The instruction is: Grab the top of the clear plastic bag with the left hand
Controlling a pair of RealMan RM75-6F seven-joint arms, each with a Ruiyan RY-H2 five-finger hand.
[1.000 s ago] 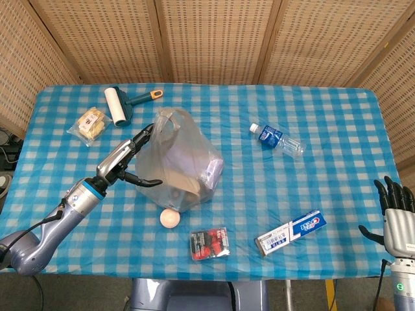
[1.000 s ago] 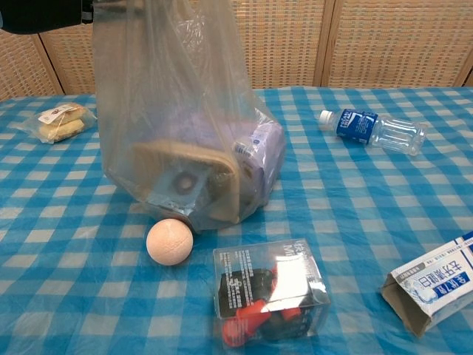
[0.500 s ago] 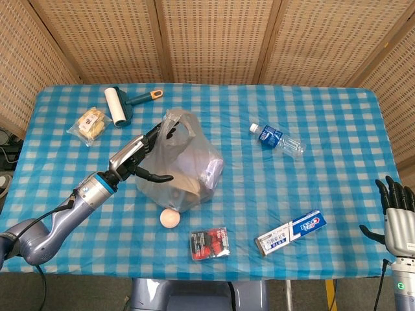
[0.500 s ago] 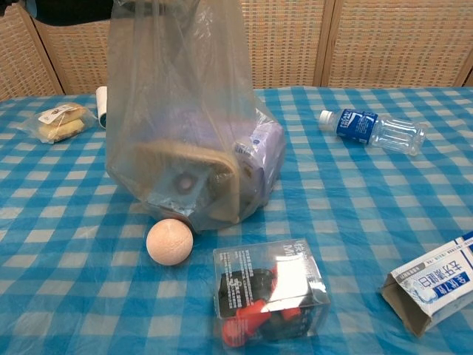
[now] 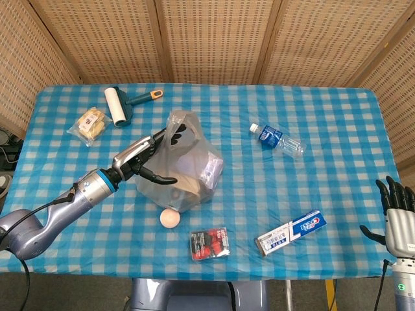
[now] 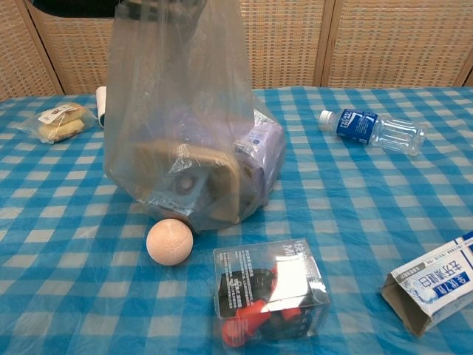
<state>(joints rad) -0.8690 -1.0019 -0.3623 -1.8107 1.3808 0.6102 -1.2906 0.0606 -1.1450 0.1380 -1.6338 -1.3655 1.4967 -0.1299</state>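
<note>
The left arm (image 5: pixel 45 223) is a smooth, rounded tube of glossy blue-grey metal, thickening toward the elbow; a bright blue ring bands the wrist, with a pale silver cuff beside it; a thin black cable loops along its underside. The left hand (image 5: pixel 137 159) is grey with black fingers (image 5: pixel 159 179). The right hand (image 5: pixel 397 217) has a light grey palm and black fingers; a small green light, perhaps an indicator, glows on the forearm below.

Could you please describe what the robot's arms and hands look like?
The left arm is glossy silver-grey with a blue ring at the wrist and a thin black cable alongside. The left robot hand has silver and black fingers. The right robot hand has black fingers on a pale grey body.
</note>
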